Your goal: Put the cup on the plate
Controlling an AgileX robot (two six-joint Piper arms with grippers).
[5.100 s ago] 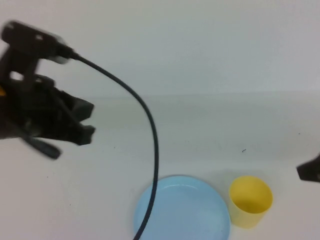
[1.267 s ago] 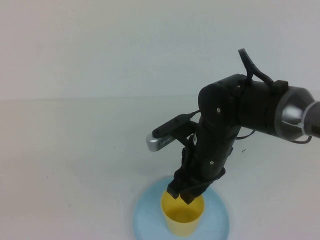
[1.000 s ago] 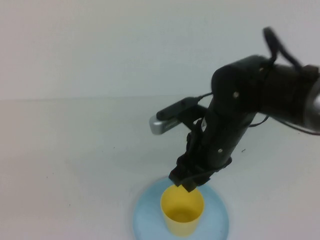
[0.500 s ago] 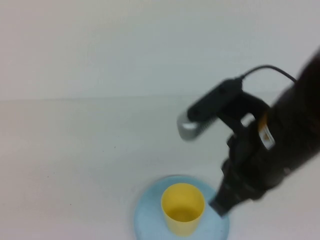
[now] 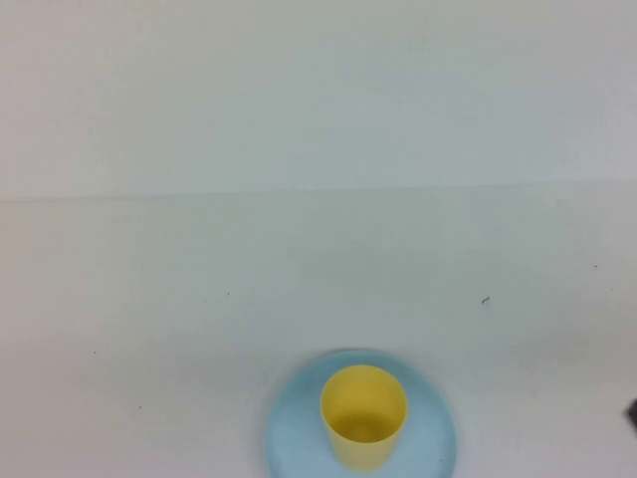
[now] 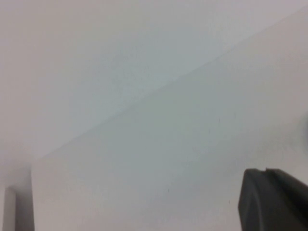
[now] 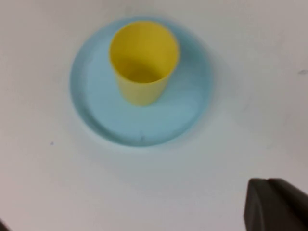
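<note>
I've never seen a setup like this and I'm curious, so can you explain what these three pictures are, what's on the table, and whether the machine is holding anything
This is a two-armed table robot; each arm ends in a claw and carries a small camera on its wrist. One picture comes from a raised camera looking down at the white table. It shows a yellow cup standing upright on a light blue plate, at the near edge. Both arms have pulled out of that view, apart from a dark speck at the right edge.

The right wrist camera looks down on the same cup and plate from above; the dark shape in its corner is part of the right claw. The left wrist camera sees only bare table and wall, with part of the left claw in its corner.

Both claws are shut and hold nothing.
</note>
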